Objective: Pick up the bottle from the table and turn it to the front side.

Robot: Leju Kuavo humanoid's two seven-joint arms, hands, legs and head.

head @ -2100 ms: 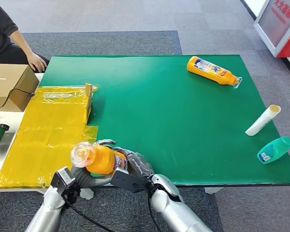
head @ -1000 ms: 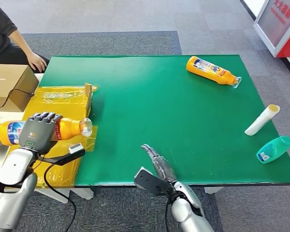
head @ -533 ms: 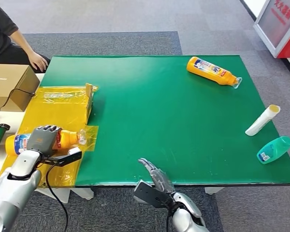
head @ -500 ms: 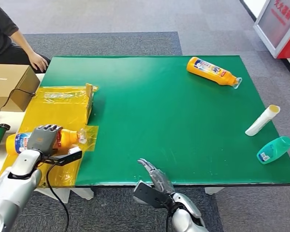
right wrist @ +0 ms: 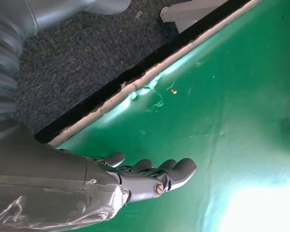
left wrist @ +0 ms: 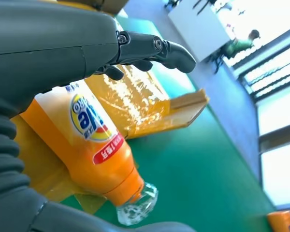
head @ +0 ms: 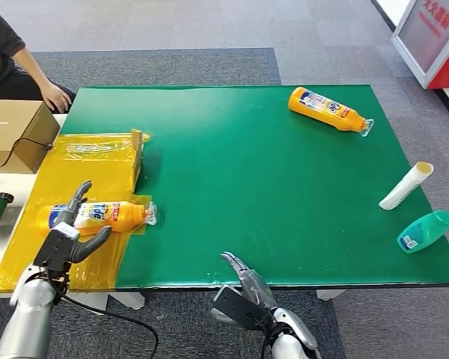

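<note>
An orange bottle (head: 101, 216) with a clear cap lies on its side on the yellow sheet (head: 52, 254), label facing up, cap toward the green table (head: 256, 172). The left wrist view shows the bottle (left wrist: 89, 140) close up, lying free below the spread fingers (left wrist: 154, 48). My left hand (head: 69, 232) is open just in front of the bottle, fingers apart, not holding it. My right hand (head: 251, 288) is open at the table's front edge, holding nothing; in the right wrist view its fingers (right wrist: 162, 174) hover over the green surface.
A second orange bottle (head: 326, 109) lies at the table's far right. A white tube (head: 407, 185) and a teal bottle (head: 426, 230) lie near the right edge. A cardboard flap (head: 136, 153) stands on the yellow sheet. A cardboard box (head: 13, 131) and a seated person's hand (head: 55, 95) are at far left.
My left hand carried the bottle from the right hand to the yellow sheet, laid it down label up, and let go. The right hand drew back to the table's front edge.
</note>
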